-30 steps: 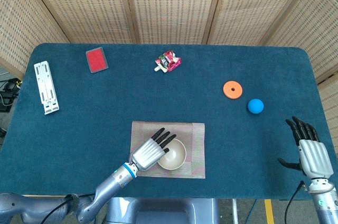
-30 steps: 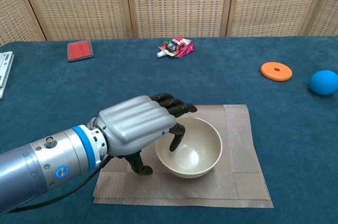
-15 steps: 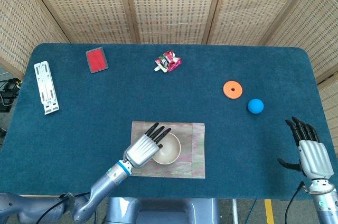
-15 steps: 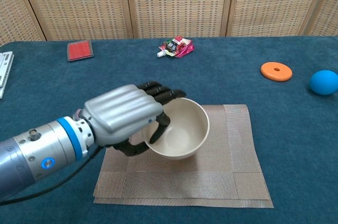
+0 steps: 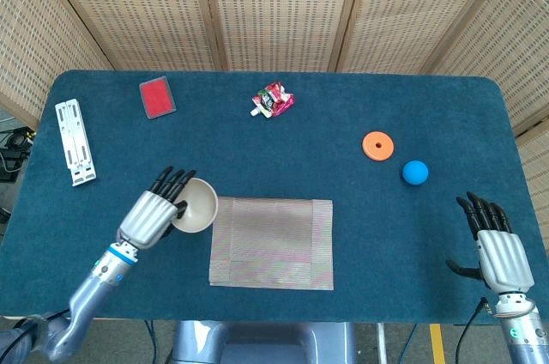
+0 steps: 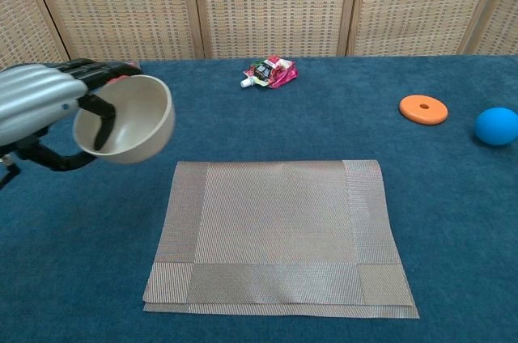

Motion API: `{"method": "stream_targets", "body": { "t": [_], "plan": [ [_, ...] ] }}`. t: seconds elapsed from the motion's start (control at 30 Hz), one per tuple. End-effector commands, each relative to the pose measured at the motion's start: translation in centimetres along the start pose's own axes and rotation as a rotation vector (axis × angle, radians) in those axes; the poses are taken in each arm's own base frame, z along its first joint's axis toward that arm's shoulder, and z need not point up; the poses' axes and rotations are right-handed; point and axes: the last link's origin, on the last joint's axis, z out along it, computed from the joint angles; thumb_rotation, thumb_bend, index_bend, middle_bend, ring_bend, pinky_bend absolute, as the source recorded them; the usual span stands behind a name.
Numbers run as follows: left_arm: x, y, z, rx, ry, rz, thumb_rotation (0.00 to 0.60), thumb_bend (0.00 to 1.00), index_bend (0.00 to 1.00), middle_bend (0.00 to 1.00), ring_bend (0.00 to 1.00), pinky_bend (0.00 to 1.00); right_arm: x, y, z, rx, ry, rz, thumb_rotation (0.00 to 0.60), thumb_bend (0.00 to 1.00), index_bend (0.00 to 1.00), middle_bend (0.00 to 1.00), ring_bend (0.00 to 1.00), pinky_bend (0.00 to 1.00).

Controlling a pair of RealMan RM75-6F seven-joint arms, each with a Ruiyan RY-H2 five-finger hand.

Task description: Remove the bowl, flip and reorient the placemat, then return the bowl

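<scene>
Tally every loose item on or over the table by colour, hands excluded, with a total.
Beige: 2, bowl and placemat
Red: 2, flat red case and snack pouch
White: 1, white bracket
Orange: 1, orange ring
Blue: 1, blue ball
Total: 7

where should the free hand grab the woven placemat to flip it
Probably the right edge of the woven beige placemat, approached from the right by the right hand. The mat lies flat and bare, that edge faces the idle hand, and the left hand holds the cream bowl.
</scene>
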Motion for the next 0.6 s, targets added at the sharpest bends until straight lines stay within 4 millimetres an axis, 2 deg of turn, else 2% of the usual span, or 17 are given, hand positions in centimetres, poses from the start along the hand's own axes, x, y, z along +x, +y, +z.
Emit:
{"method": "stream_targets", "body": {
  "t": [0.03,0.13,0.37,0.47,0.6],
  "plan": [
    [-1.1,-4.1,-3.4,0.082,-0.036,0.018,0.6,0.51,0.64,0.0,0.0,0.0,-0.1,-0.2,-0.1,0.003,0.001,-0.003,0.6,0.12,0.0,0.0,0.0,0.0],
    [-2.1,-6.2,-5.2,0.127,-0.069,0.028,0.6,0.51,0.64,0.0,0.0,0.0,-0.2,-0.3,-0.2,0.005,0.001,-0.009,0.6,0.12,0.0,0.0,0.0,0.0],
    [-4.2,-9.2,-8.1,0.207,-0.13,0.034,0.6,0.51,0.62,0.0,0.0,0.0,-0.5,-0.5,-0.3,0.01,-0.002,-0.019,0.6,0.12,0.0,0.0,0.0,0.0],
    [-5.4,-10.5,-9.2,0.25,-0.188,0.032,0.6,0.49,0.59,0.0,0.0,0.0,-0.6,-0.7,-0.5,0.015,-0.006,-0.023,0.6,0.12,0.0,0.0,0.0,0.0],
    [-6.5,-11.2,-9.6,0.265,-0.237,0.042,0.6,0.48,0.57,0.0,0.0,0.0,-0.6,-0.6,-0.4,0.01,-0.006,-0.021,0.6,0.12,0.0,0.0,0.0,0.0]
  ]
}}
